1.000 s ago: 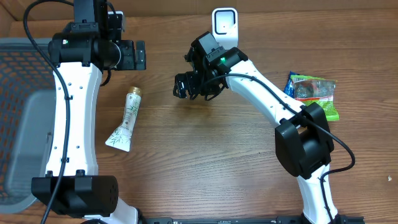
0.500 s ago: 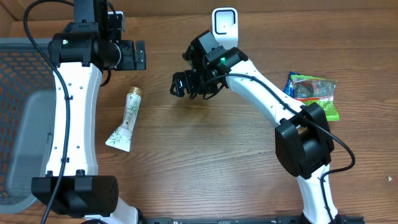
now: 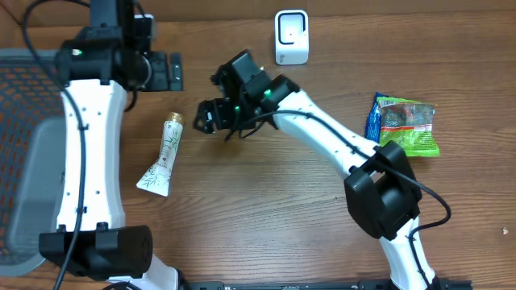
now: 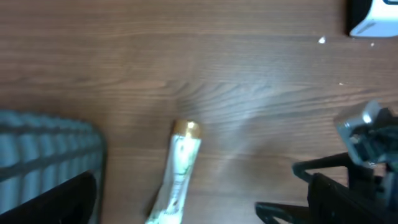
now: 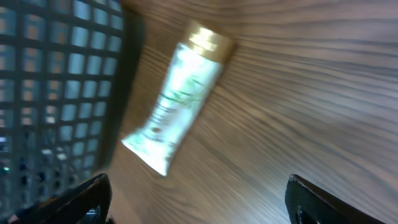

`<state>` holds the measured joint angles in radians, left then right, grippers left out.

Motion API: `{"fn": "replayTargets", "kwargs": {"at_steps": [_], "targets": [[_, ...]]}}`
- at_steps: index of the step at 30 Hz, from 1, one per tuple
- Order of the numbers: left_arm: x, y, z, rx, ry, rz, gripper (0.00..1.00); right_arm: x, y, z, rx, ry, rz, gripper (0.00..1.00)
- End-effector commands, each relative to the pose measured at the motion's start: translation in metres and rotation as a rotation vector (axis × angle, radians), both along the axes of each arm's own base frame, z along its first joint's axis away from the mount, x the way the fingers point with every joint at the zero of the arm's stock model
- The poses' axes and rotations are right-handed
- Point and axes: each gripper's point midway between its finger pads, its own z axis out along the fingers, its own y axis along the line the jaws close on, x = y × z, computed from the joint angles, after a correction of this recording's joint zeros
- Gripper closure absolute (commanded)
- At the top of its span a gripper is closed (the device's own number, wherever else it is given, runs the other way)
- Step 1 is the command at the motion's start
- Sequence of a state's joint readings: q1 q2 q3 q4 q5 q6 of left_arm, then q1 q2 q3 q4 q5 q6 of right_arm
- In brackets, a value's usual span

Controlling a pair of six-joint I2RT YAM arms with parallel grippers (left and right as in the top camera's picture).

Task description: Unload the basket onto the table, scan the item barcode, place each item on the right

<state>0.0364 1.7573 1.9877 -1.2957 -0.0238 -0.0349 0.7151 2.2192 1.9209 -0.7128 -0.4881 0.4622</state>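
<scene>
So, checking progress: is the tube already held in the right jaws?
No, the tube lies flat on the table, with nothing gripping it.

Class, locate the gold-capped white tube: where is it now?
In the overhead view, the tube lies flat on the table's left side, between the mesh basket and the right gripper, its gold cap pointing toward the far edge.

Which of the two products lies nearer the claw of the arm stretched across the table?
The white tube with the gold cap, just left of the right gripper. The green snack packet lies far off on the opposite side.
</scene>
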Motion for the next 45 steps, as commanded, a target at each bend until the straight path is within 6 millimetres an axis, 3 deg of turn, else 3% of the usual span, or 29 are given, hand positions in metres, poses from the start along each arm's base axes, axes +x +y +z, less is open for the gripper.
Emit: {"fn": "replayTargets", "kwargs": {"at_steps": [1, 4, 6, 10, 19, 26, 32, 37, 42, 45], "targets": [[-0.008, 0.033, 0.062, 0.026, -0.129, 0.1, 0.0, -0.007, 0.028, -0.004, 0.018, 0.03, -0.067, 0.1], [-0.024, 0.056, 0.096, 0.022, -0.188, 0.183, 0.0, -0.013, 0.05, -0.008, 0.039, 0.012, -0.094, 0.01], [-0.039, 0.076, 0.116, 0.013, -0.228, 0.255, 0.0, -0.017, 0.07, -0.016, 0.052, -0.016, -0.114, 0.0], [-0.046, 0.089, 0.118, 0.014, -0.225, 0.296, 0.0, -0.018, 0.084, -0.024, 0.028, -0.082, -0.175, 0.0], [-0.046, 0.087, 0.115, 0.006, -0.213, 0.302, 0.0, -0.011, 0.105, -0.044, 0.018, -0.214, -0.245, 0.0], [-0.047, 0.077, 0.112, -0.046, -0.197, 0.277, 0.01, 0.005, 0.089, -0.056, -0.083, -0.34, -0.223, 0.0], [-0.047, 0.066, 0.11, -0.114, -0.194, 0.258, 0.0, -0.003, 0.059, -0.082, -0.25, -0.335, -0.111, 0.0], [-0.049, 0.062, 0.103, -0.129, -0.16, 0.255, 0.0, -0.002, 0.065, -0.077, -0.135, -0.212, -0.106, 0.0], [-0.048, 0.073, 0.09, -0.092, -0.12, 0.301, 0.0, 0.01, 0.064, -0.076, -0.163, -0.302, -0.134, 0.0], [-0.047, 0.076, 0.078, -0.085, -0.083, 0.318, 0.0, 0.007, 0.073, -0.091, -0.197, -0.373, -0.102, 0.0]]}}
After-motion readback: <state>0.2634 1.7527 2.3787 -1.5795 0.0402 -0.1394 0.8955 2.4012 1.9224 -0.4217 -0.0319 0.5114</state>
